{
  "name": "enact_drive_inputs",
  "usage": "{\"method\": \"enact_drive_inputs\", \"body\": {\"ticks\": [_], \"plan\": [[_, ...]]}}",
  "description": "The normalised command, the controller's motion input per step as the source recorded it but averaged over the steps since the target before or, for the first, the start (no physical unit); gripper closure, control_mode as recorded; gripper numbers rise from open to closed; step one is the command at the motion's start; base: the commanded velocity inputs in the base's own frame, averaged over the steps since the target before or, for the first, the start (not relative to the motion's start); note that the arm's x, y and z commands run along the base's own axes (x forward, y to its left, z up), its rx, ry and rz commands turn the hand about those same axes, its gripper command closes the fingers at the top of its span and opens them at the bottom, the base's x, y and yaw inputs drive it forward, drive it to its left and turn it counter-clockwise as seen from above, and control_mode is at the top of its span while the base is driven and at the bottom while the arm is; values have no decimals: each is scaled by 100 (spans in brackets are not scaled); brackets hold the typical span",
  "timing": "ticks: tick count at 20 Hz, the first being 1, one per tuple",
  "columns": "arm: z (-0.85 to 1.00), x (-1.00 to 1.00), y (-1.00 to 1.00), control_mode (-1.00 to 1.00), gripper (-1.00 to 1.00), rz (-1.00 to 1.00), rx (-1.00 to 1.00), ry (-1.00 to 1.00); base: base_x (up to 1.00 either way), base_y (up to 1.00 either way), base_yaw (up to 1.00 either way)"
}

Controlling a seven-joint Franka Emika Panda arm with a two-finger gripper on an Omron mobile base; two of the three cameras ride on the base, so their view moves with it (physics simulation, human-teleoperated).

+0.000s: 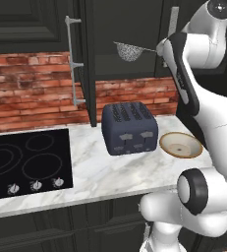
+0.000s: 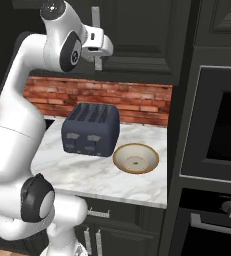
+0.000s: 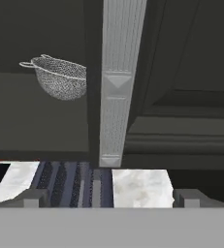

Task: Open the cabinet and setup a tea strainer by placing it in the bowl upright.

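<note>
The cabinet (image 1: 125, 44) has its left door swung open, its right door closed. Below on the marble counter (image 1: 95, 170) stands a dark blue toaster (image 1: 129, 128), the bowl (image 1: 180, 144) just beside it. The gripper (image 3: 111, 197), fingers spread wide and holding nothing, faces the right door's silver handle (image 3: 118, 82). The tea strainer (image 1: 129, 51) sits upright on the cabinet shelf.

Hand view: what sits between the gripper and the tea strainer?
The silver bar handle of the closed right door stands just right of the tea strainer, ahead of the gripper.

Tea strainer (image 1: 129, 51) inside cabinet (image 1: 125, 34), toaster (image 1: 129, 128) below, bowl (image 1: 180, 144) right of toaster
</note>
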Motion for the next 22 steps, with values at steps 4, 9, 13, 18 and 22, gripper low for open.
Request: {"method": "enact_drive_inputs", "body": {"ticks": [4, 9, 13, 18, 22], "plan": [[0, 53, 0, -100, -100, -14, 2, -5, 0, 0, 0], [0, 34, -6, -100, -100, -15, 11, -1, 0, 0, 0], [0, 13, -21, -100, -100, -2, 23, -4, 0, 0, 0], [-1, 33, -5, -100, -100, 0, 2, -1, 0, 0, 0], [0, 43, 0, -100, -100, 1, 0, 0, 0, 0, 0]]}}
